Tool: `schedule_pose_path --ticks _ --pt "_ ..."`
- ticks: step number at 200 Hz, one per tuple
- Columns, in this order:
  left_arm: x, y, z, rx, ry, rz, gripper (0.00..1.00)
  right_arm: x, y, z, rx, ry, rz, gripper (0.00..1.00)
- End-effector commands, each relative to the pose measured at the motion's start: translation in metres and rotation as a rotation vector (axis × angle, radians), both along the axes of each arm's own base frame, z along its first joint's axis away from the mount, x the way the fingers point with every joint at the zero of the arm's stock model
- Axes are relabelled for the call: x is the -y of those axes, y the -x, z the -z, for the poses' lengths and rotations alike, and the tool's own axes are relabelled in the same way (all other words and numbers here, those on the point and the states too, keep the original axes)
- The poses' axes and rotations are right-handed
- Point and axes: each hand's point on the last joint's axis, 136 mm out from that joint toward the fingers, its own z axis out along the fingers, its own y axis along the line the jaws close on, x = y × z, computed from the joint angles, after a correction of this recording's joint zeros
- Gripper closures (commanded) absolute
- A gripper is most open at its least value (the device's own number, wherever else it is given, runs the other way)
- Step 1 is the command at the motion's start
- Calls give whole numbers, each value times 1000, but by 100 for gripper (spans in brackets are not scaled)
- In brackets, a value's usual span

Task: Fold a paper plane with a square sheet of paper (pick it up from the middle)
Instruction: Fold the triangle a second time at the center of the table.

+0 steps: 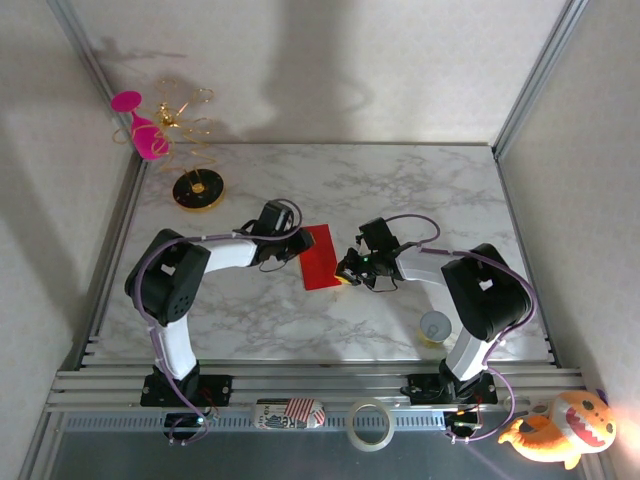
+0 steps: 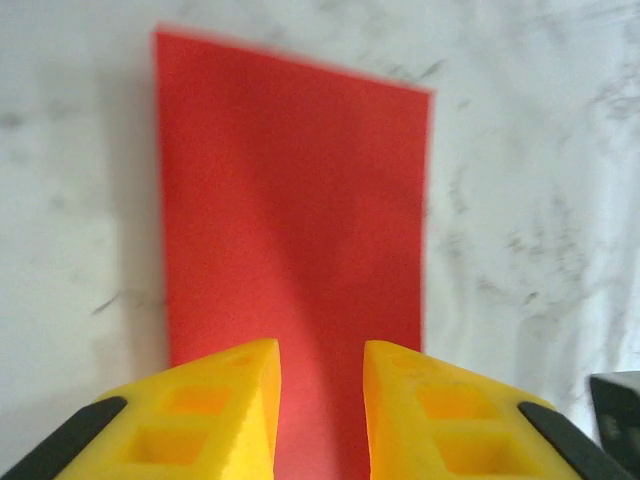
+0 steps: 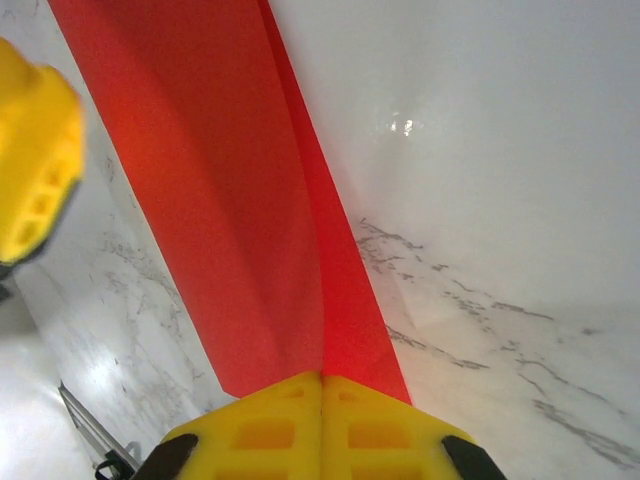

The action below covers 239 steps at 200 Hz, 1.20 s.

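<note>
Shows the red sheet of paper (image 1: 320, 257) near the middle of the marble table (image 1: 420, 190), folded to a long rectangle (two layers meet along one long edge, seen from the right wrist). Sets the left gripper (image 2: 320, 355) at the sheet's left side, its yellow fingers (image 2: 235, 395) standing apart with a clear gap, the red sheet lying flat on the marble under and ahead of them. Sets the right gripper (image 3: 322, 385) at the sheet's lower right corner, fingers pressed together and clamped on the paper's near end, the red strip running out from between them. Cannot tell whether that end is off the marble. Keeps a pink wine glass (image 1: 140, 125) and a gold wire stand (image 1: 196, 187) at the far left corner, well apart from the paper. Has a tape roll (image 1: 368, 423) and a plush toy (image 1: 560, 430) by the near rail.
</note>
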Motion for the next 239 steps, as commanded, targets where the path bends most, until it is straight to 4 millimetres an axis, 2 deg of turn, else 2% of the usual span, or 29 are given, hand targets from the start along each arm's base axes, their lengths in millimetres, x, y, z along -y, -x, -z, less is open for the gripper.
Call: schedule_pose_path --ticks 1,42,88,121,149,179,239 --pt "-4 -15 -27 67 -13 26 72 8 2 -5 5 22 17 100" --pt "-8 -19 4 15 -43 15 78 11 3 -8 13 29 21 100" --pt "-13 -16 26 -24 -73 11 81 9 2 -11 19 21 4 100" --pt "-15 -10 42 -60 -88 15 83 -5 -2 -22 70 -26 -61 100" --pt "-16 -5 47 -73 -94 20 83 -29 0 -25 93 -67 -142 100" --pt "-19 -1 51 -80 -98 17 83 -45 -9 -26 114 -79 -156 100" --pt "-19 0 50 -78 -93 11 84 -56 -35 -24 150 -88 -82 100"
